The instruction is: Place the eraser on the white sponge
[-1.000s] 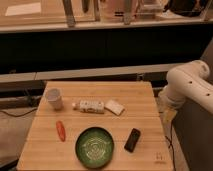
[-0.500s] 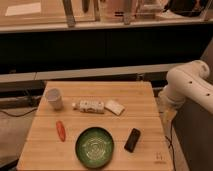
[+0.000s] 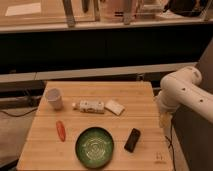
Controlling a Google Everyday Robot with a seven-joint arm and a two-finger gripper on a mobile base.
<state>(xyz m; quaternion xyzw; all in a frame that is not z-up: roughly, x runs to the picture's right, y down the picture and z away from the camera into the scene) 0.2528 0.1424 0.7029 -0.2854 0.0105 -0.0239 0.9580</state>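
The eraser (image 3: 132, 140), a flat black block with rounded corners, lies bare on the wooden table (image 3: 142, 97) just to the right of the green bowl (image 3: 94, 146), close to its rim but apart from it, with its long side tilted a little off the table's edge. The white sponge (image 3: 115, 107), a small flat pad, lies beyond the bowl and slightly to its right, well apart from the eraser, with nothing resting on it. Straight beyond the bowl, just left of the sponge, a white patterned bottle (image 3: 90, 106) lies on its side. Its label shows darker marks, but no word or brand can be read. Beyond the bowl and off to its left a white cup (image 3: 54, 98) stands upright, and directly left of the bowl lies an orange carrot-shaped stick (image 3: 60, 130). A small dark printed mark (image 3: 159, 156) sits on the tabletop to the right of the bowl, past the eraser near the table's corner, and it is too small to read. By count there is one eraser, one sponge, one bottle, one cup, one orange stick and one bowl. Far to the right of the bowl, off the table's right edge, the robot's white arm (image 3: 182, 90) is folded. The gripper itself lies outside the view on that side, released and grasping nothing.
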